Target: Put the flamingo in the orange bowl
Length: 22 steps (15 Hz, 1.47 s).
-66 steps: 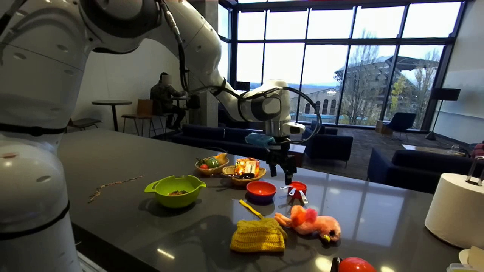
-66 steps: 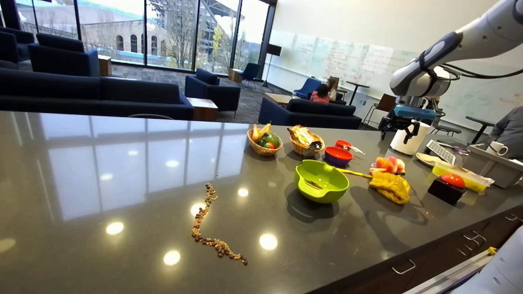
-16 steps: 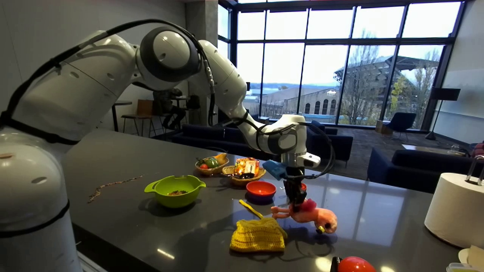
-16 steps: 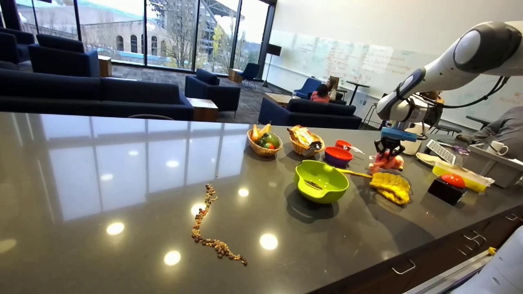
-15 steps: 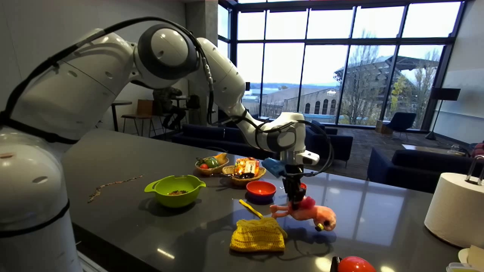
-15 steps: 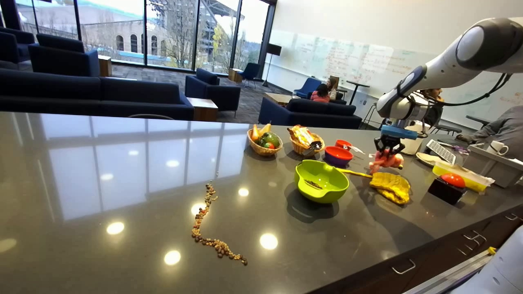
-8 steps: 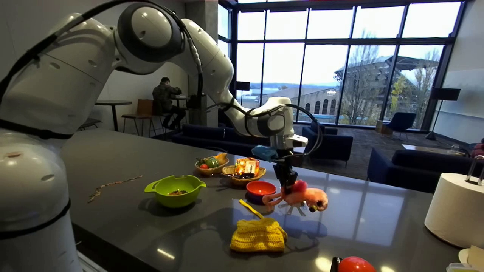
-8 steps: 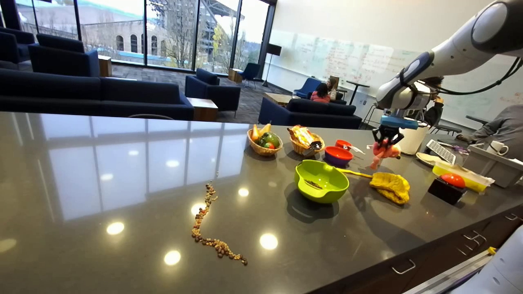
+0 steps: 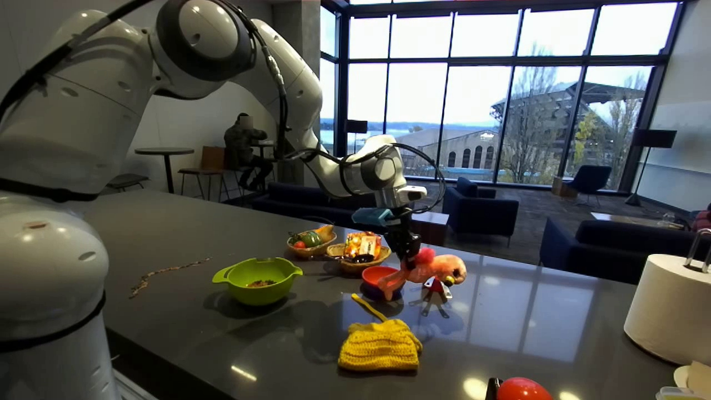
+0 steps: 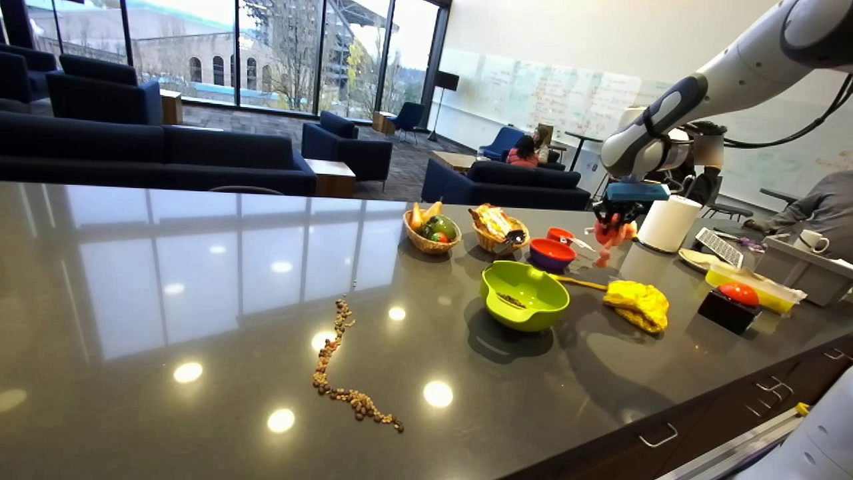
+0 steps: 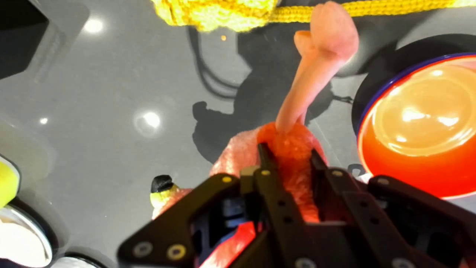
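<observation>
Pink plush flamingo hangs above the counter, its reddish middle squeezed by my gripper, which is shut on it. In the wrist view the flamingo's legs point away from the jaws, and part of its body is hidden under the fingers. The orange bowl, purple outside, stands on the counter. In that exterior view the dangling legs cover the bowl's right side. Another exterior view has the gripper to the right of the orange bowl, apart from it. From the wrist, the orange bowl lies right of the flamingo.
Beside the bowl lie red measuring cups with metal handles. A lime-green bowl, a yellow knitted piece and two baskets, one with packets, one with produce, stand around. A paper roll is farther off.
Over the last second the flamingo has risen off the counter in my gripper and moved nearer the orange bowl. Several seconds ago it lay on the counter with the gripper above, open.
</observation>
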Each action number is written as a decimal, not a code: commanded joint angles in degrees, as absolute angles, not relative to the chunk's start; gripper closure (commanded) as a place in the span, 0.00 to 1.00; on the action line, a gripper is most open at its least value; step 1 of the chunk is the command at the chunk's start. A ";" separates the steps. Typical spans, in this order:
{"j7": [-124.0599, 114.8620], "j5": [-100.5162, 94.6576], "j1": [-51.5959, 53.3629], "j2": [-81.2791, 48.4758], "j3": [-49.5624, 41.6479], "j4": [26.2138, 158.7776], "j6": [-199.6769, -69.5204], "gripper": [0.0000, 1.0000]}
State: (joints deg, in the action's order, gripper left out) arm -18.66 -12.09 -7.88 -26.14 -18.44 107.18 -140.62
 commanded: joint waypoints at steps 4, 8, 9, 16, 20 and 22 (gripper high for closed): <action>-20.74 -18.93 -3.05 -25.19 -18.84 109.81 -145.15 0.94; -21.19 -21.94 -1.02 -25.53 -19.10 109.75 -146.93 0.94; -21.04 -22.29 -0.81 -25.49 -19.00 109.79 -147.29 0.94; -20.50 -25.66 0.51 -26.47 -19.13 110.45 -151.29 0.94; -20.95 -27.09 1.61 -28.12 -19.69 110.64 -154.07 0.94; -21.05 -27.90 2.45 -29.07 -20.11 110.81 -155.54 0.94</action>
